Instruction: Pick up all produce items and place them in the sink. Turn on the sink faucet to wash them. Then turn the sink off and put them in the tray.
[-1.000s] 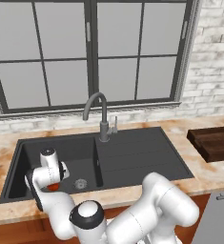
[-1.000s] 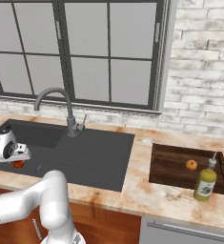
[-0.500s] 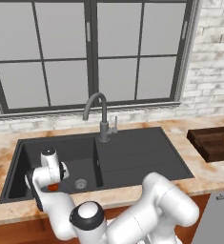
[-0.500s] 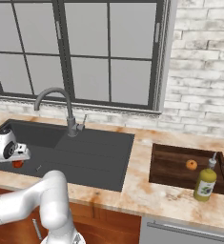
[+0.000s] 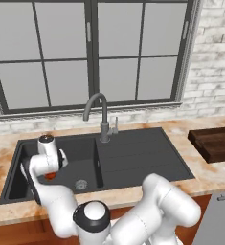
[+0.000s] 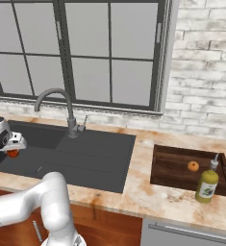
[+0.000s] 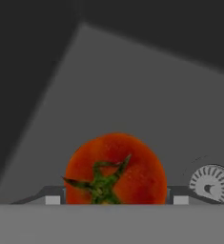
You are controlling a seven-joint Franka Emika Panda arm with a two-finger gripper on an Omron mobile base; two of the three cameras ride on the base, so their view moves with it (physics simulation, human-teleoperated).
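Hand (image 7: 113, 202): clenched on the tomato (image 7: 115, 169), low centre of hand view.
Risk: a loose hold could drop it into the sink (image 5: 133, 158).

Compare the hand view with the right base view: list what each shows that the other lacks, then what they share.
Hand view alone: the green stem star on top of the round red tomato, and the round metal drain on the basin floor beside it.

Right base view alone: the dark brown wooden tray holding a small orange ball, a yellow-green bottle, the grey gooseneck faucet and the window.

Both: the tomato between the gripper's fingers, low in the dark matte sink.
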